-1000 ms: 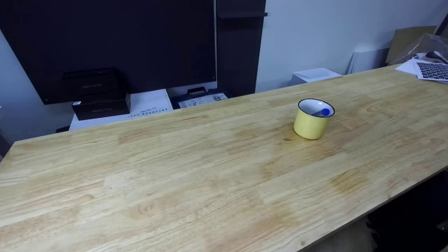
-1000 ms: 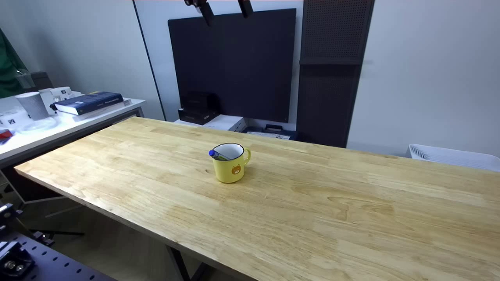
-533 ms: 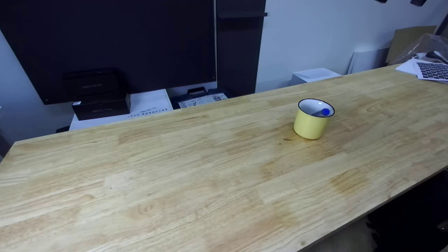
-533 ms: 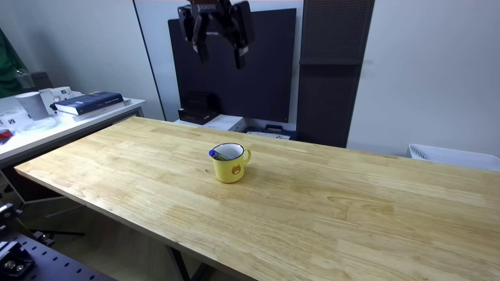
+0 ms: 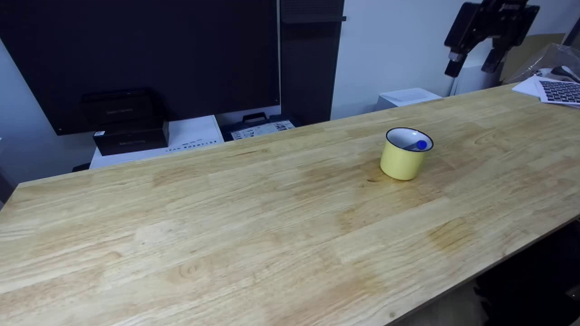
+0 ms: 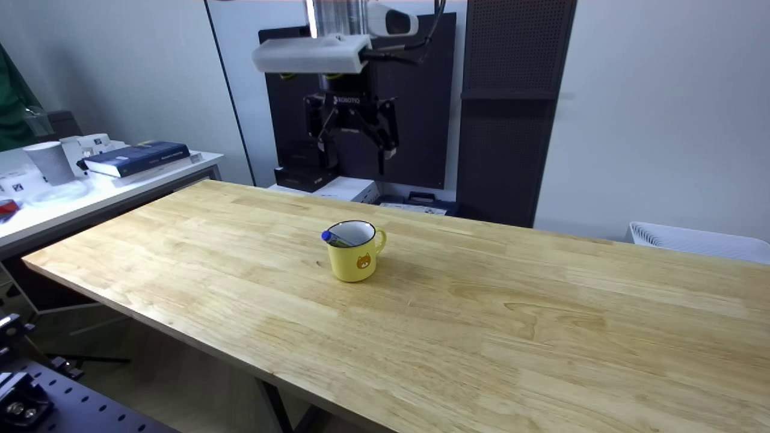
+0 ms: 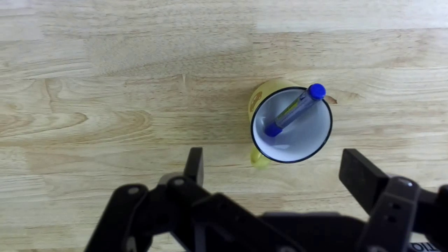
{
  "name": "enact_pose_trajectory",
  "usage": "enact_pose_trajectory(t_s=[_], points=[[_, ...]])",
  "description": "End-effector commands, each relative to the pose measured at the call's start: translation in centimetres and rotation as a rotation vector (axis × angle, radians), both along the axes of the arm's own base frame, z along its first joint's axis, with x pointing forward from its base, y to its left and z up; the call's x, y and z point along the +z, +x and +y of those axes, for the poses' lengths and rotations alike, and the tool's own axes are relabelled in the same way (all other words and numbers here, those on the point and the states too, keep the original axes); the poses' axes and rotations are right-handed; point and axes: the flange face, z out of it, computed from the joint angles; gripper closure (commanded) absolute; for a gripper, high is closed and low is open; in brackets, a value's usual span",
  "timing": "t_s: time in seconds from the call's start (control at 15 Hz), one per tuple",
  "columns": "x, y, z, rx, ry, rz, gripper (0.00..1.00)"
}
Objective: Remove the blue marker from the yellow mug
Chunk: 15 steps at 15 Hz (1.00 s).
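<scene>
The yellow mug stands upright on the wooden table, seen in both exterior views (image 5: 398, 164) (image 6: 344, 263) and the wrist view (image 7: 306, 140). The blue marker (image 5: 422, 145) leans inside it. Its blue end sticks out over the rim in an exterior view (image 6: 337, 240) and the wrist view (image 7: 294, 110); its lower end rests inside the mug. My gripper (image 7: 273, 154) is open and empty. It hangs well above the table and the mug, pointing down, in both exterior views (image 5: 472, 68) (image 6: 354, 162). In the wrist view the mug lies ahead of the gap between the fingertips, its handle towards the gripper.
The wooden table (image 6: 481, 337) has a front edge facing the camera. A side desk (image 6: 204, 161) with a book (image 6: 138, 157) and a grey cup (image 6: 51, 162) stands beyond its left end. Printed sheets (image 5: 562, 93) lie at the table's far end. Black boxes (image 5: 131, 138) stand behind it.
My gripper has come down from above the picture into both exterior views, staying open. The mug and marker have not moved.
</scene>
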Motion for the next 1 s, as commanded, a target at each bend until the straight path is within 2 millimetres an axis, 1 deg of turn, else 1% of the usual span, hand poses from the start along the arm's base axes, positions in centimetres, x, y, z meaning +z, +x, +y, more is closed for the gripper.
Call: enact_pose_trajectory(t_s=[0.0, 0.13, 0.4, 0.47, 0.53, 0.6, 0.8, 0.93], points=[[-2.1, 3.8, 1.7, 0.008, -0.07, 0.053, 0.0], [-3.3, 4.8, 3.1, 0.027, -0.066, 0.075, 0.0], [-5.4, 6.0, 7.3, 0.064, 0.014, 0.079, 0.0], [-5.1, 4.9, 6.1, 0.074, -0.012, 0.076, 0.0], [-5.5, 5.0, 6.8, 0.083, -0.006, 0.08, 0.0], [-5.6, 4.9, 6.9, 0.085, -0.006, 0.082, 0.0], [-5.6, 4.8, 6.2, 0.077, -0.007, 0.083, 0.0], [-6.2, 4.5, 7.0, 0.098, -0.02, 0.095, 0.0]])
